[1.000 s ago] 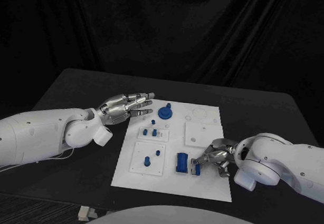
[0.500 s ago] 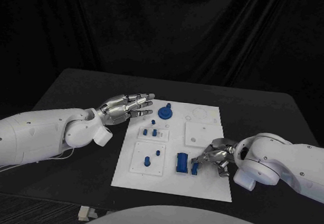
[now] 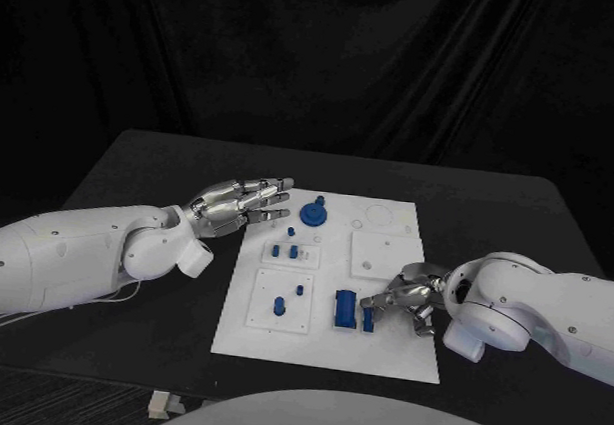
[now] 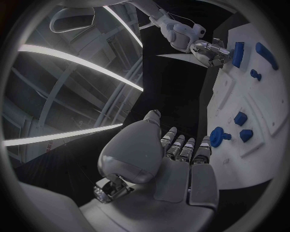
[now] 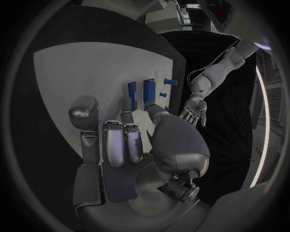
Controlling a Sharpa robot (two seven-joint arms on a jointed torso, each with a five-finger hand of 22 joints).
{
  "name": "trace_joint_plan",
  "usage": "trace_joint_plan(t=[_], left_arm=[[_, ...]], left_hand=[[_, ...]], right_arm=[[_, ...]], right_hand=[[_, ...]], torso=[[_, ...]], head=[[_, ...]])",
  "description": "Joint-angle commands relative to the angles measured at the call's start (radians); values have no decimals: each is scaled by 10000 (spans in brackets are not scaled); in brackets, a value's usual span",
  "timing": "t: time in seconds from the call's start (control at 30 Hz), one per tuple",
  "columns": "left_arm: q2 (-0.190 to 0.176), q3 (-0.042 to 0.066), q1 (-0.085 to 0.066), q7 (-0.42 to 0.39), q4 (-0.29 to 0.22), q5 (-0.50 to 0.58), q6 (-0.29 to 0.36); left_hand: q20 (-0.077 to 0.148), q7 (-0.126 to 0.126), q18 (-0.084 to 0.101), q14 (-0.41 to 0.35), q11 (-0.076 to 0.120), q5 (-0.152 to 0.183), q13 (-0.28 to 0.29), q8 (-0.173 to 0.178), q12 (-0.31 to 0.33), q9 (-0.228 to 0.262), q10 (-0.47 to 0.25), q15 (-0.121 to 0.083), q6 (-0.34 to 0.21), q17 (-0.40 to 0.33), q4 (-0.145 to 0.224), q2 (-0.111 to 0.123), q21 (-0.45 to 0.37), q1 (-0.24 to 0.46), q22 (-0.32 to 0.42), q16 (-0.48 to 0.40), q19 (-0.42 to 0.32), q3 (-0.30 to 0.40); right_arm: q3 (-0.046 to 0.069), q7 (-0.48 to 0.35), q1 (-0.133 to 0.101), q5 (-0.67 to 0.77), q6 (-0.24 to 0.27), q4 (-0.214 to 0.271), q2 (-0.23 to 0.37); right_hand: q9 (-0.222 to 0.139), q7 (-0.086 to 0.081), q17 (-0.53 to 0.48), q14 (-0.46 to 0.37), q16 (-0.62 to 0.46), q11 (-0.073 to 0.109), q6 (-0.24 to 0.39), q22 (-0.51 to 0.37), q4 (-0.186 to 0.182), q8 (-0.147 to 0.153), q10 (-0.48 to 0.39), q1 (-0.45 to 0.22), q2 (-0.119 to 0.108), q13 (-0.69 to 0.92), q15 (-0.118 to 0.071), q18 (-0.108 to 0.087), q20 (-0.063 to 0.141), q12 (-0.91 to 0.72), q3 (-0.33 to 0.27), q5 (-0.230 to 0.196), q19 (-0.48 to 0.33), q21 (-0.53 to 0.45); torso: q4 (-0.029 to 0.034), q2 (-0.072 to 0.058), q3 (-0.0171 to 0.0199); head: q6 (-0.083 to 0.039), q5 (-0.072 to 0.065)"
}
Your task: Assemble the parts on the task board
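Observation:
The white task board lies mid-table. Near its front stands a blue block with a narrow blue part just to its right. My right hand is at the board's right edge, one fingertip touching that narrow part, the thumb right beside it. The block lies just beyond. My left hand hovers open, fingers spread, at the board's far left edge, near a round blue knob. From the left wrist, the knob sits past the fingertips.
Small blue pegs stand in a raised plate left of centre, and two more pieces in the plate nearer me. A blank raised white square sits right of centre. Black table surrounds the board.
The narrow blue part has shifted slightly left, closer to the blue block, with my right hand's fingers following. My left hand has stayed put.

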State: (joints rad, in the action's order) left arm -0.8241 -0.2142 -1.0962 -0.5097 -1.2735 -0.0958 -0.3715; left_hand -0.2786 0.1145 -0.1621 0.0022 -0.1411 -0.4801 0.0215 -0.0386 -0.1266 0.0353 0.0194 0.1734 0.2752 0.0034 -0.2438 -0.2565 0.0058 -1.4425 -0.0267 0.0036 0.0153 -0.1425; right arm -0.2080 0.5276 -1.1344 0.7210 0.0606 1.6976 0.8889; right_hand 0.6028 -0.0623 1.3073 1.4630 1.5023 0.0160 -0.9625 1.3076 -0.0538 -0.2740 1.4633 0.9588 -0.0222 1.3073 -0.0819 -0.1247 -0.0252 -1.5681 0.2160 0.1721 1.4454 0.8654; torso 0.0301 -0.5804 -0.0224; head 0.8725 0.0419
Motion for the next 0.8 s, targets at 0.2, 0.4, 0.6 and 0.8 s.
trace_joint_plan(t=[0.2, 0.4, 0.6, 0.8], left_arm=[[-11, 10, 17, -110, -25, 30, -129], [-64, 10, 17, -366, -71, 30, -80], [-160, 10, 17, -1206, -279, 30, 330], [-312, 10, 17, -2797, -579, -456, 1360]], left_hand=[[-67, 27, -174, 25, -41, -52, 9, -45, -17, 11, 0, -32, 20, 1, 13, -73, 43, -27, -13, 43, -25, 51], [-75, 78, -179, 46, -10, -62, 16, -65, -63, 20, 11, -13, 97, 15, 48, -41, 59, -42, -48, 75, -2, 85], [-84, 81, -192, 122, -92, -104, 62, -150, -396, 54, 168, -29, 435, 49, 189, 182, 151, -104, -214, 173, 139, 115], [65, 227, -205, 118, -24, -361, 137, -281, -1004, 99, 453, -322, 993, 46, 163, 384, 156, -154, -200, 171, 155, 76]], right_arm=[[3, -801, -22, 873, 950, 489, 392], [4, -2443, -452, 1456, 2238, 1009, 884], [3, -4958, -776, 849, 4078, 1198, 1251], [3, -8213, -897, -2041, 4988, 1001, 1387]], right_hand=[[41, 38, 308, 686, -17, 11, -42, 955, -167, -246, 1075, -118, 40, 2635, -5, 12, 1, -27, -305, -149, -32, -68], [346, 168, 210, 669, -42, 123, -164, 947, -520, -811, 1075, -106, 360, 2635, -95, -1, 74, -27, -602, 24, -30, -138], [394, 197, -2960, -77, -1649, 146, 19, 43, -1883, -1157, 987, -346, 711, 2540, -100, -417, 67, 71, -1166, 333, -897, -3185], [-679, -640, -9583, -3290, -8507, -839, 776, -2754, -2372, -603, -5176, -1603, 1502, -4244, 1019, -462, -925, 8193, -2850, 865, -3379, -7370]], torso=[[0, -3, 0], [-4, -1, 0], [3, 2, 3], [4, 5, -1]], head=[[1, 36], [1, 38], [1, -18], [1, -38]])
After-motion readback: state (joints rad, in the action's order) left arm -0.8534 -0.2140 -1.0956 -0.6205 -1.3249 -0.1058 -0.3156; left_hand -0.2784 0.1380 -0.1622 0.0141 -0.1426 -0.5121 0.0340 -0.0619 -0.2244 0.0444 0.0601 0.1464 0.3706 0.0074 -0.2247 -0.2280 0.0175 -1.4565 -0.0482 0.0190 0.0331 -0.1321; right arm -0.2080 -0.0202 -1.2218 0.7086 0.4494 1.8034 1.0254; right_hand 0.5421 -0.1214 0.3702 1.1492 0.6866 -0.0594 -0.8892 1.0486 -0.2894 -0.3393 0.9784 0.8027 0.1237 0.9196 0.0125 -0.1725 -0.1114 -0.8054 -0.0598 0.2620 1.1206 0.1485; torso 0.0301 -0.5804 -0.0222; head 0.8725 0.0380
